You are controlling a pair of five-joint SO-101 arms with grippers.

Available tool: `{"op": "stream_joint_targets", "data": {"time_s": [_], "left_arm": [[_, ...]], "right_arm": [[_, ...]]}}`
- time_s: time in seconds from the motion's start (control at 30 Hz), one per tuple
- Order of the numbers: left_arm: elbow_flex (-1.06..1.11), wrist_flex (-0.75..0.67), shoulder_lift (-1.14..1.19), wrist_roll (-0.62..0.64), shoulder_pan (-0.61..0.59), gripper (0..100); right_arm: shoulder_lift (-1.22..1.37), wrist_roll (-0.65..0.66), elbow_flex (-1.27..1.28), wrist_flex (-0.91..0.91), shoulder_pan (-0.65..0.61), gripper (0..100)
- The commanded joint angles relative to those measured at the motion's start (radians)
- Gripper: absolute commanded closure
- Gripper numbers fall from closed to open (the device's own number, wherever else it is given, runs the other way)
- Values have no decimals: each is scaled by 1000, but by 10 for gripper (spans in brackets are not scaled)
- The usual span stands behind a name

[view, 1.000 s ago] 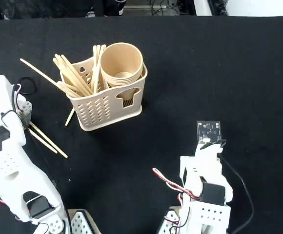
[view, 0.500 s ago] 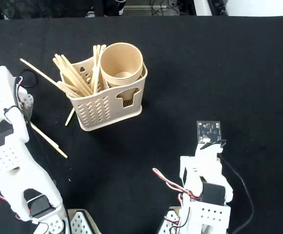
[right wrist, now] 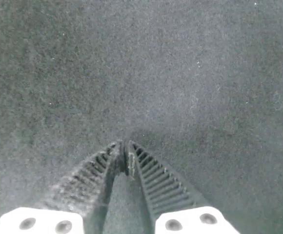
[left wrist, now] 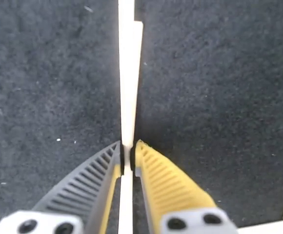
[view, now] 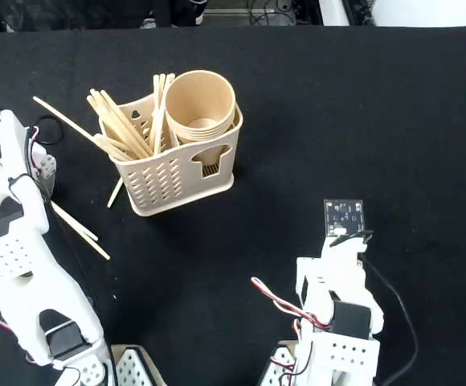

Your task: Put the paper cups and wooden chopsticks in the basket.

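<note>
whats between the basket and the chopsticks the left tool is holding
In the high view, one loose wooden chopstick lies on the black cloth beside the beige plastic basket, between it and the wooden chopstick pair in the left tool.

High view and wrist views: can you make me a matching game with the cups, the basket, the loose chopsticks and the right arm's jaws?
1. stacked tan paper cups
2. cream slotted plastic basket
3. pair of loose wooden chopsticks
4. right arm's jaws

A. shut on nothing
B. standing on the black table
C. inside the basket
D. pinched in the left arm's jaws

Pairs: 1-C, 2-B, 3-D, 4-A
</note>
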Motion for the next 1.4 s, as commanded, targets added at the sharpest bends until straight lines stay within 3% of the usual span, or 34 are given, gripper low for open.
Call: {"op": "stream_joint_targets", "data": {"time_s": [0.0, 0.27, 0.43, 0.73, 1.03, 1.37], "left_arm": [[-21, 43, 26, 3, -1, 895], [-76, 107, 77, 3, -1, 852], [-122, 114, 114, -8, 1, 977], [-159, 114, 95, -18, 8, 970], [-174, 232, -130, -21, 7, 970], [-136, 287, -571, -74, 7, 970]], "right_arm": [[-67, -3, -8, 3, -11, 985], [-67, -3, -8, 3, -11, 985], [-67, -3, -8, 3, -11, 985], [-67, -3, -8, 3, -11, 985], [-67, -3, -8, 3, -11, 985], [-67, -3, -8, 3, -11, 985]]}}
